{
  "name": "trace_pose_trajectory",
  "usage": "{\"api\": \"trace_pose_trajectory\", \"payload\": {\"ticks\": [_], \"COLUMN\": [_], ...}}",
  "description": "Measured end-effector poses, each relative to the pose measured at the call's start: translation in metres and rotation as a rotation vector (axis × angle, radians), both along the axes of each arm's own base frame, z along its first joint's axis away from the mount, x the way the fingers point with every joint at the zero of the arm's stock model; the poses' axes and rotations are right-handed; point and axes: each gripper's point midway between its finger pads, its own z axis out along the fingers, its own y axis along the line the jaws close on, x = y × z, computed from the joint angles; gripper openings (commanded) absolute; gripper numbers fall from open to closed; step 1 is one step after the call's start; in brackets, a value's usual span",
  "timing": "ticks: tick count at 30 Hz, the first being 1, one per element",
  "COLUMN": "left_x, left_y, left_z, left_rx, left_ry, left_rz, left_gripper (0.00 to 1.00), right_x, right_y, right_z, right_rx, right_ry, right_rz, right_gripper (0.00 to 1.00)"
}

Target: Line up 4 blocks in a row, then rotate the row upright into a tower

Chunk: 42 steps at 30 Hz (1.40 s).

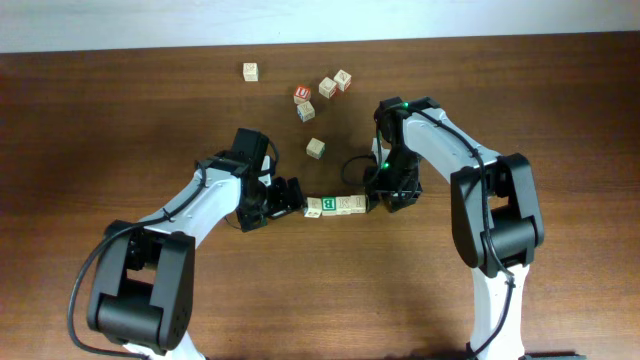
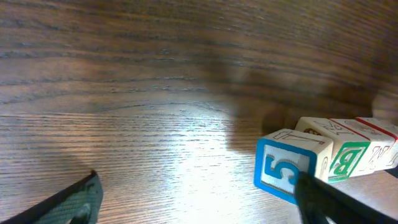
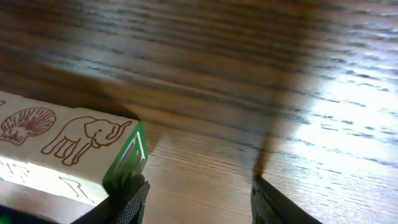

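Dark brown wood is covering the whole table (image 1: 120,120), with a white wall showing along the top.

On the left, your left gripper (image 1: 290,195) is sitting low over the table. Its jaws are spread wide with nothing between them. In its wrist view, one finger (image 2: 329,199) is sitting just beside the block with the blue 5 (image 2: 287,169). You cannot tell if they are touching.

In the middle, the blocks (image 1: 335,205) are lying in a short tight row, side against side. The green B block (image 1: 330,204) is sitting near the left end.

On the right, your right gripper (image 1: 385,195) is sitting at the other end of the row, right beside the elephant block (image 3: 87,146). Its jaws are partly apart and holding nothing.

Further back, loose cubes (image 1: 316,148) are lying apart, and among them is a red-topped cube (image 1: 303,93).

The blocks are looking like small wooden cubes, so they are probably light, hard and not easy to break. Their smooth flat sides may be a bit slippery. Try pinching one block on two opposite flat sides, near the middle and not on the corners. Because they are touching, a light block could slide or bump its neighbour while you are turning it.
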Motion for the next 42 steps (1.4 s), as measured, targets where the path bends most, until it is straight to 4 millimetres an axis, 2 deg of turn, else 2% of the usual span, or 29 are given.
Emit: {"api": "trace_pose_trajectory", "payload": {"ticks": [4,6,7,9,15,21,25,28,30,33,34,35,38,42], "left_x": [0.000,0.000,-0.002,-0.004,-0.003,-0.005,0.011,0.035,0.053,0.075,0.081,0.086,0.090,0.090], "left_y": [-0.001,-0.001,0.000,0.000,0.006,0.033,0.056,0.068,0.071,0.072,0.072,0.072,0.071,0.072], "left_z": [0.001,0.001,0.000,0.000,-0.002,-0.005,0.016,0.048,0.069,0.095,0.102,0.109,0.119,0.122], "left_rx": [-0.003,-0.003,0.000,0.003,0.040,0.162,0.229,0.298,0.331,0.351,0.355,0.358,0.357,0.363], "left_ry": [-0.001,0.002,0.008,0.014,0.009,0.023,0.007,-0.061,-0.122,-0.210,-0.234,-0.255,-0.272,-0.276], "left_rz": [-0.002,-0.002,-0.005,-0.009,-0.001,0.002,0.013,-0.009,-0.011,-0.021,-0.023,-0.028,-0.032,-0.050], "left_gripper": [0.98,0.72,0.63,0.54,0.56,0.63,0.65,0.72,0.73,0.74,0.74,0.74,0.74,0.73], "right_x": [0.001,0.001,0.000,0.000,0.000,0.003,0.006,0.005,0.011,0.024,0.031,0.034,0.036,0.025], "right_y": [-0.003,-0.003,-0.003,-0.004,-0.004,-0.005,-0.010,-0.015,-0.018,-0.026,-0.035,-0.039,-0.053,-0.068], "right_z": [-0.001,-0.001,-0.001,-0.001,-0.001,0.004,0.009,0.012,0.022,0.054,0.079,0.093,0.136,0.184], "right_rx": [-0.026,-0.027,-0.027,-0.031,-0.032,-0.041,-0.069,-0.105,-0.116,-0.115,-0.112,-0.110,-0.121,-0.162], "right_ry": [0.000,0.000,0.001,0.002,0.003,-0.003,-0.011,-0.008,-0.033,-0.127,-0.196,-0.234,-0.356,-0.484], "right_rz": [-0.016,-0.017,-0.018,-0.017,-0.018,-0.015,-0.008,-0.017,-0.038,-0.093,-0.127,-0.145,-0.188,-0.235], "right_gripper": [0.55,0.55,0.55,0.55,0.55,0.56,0.55,0.55,0.55,0.55,0.55,0.55,0.55,0.55]}}
